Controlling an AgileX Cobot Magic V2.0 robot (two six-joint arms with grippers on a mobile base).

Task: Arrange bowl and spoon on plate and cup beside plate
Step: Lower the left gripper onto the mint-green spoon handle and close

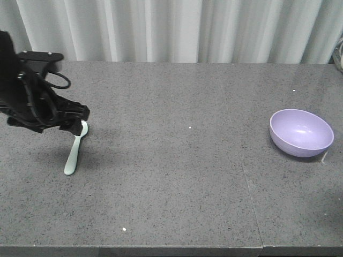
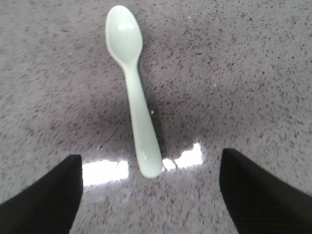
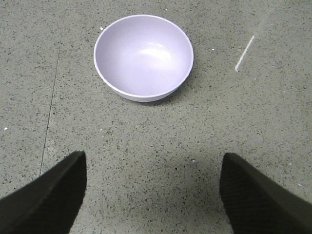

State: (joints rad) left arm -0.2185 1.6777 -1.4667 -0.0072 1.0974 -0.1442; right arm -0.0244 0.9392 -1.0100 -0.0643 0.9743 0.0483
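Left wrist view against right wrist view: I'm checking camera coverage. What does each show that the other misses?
Only the left wrist view shows the spoon, lying flat, its handle end between the open fingers of the left end effector. Only the right wrist view shows the bowl, upright and empty, ahead of the open right end effector, and a white streak nearby. Both share the grey speckled table, and neither end effector holds anything.

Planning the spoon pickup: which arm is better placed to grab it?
Left. The left gripper hangs open right at the spoon handle; the right gripper faces the bowl, far across the table.
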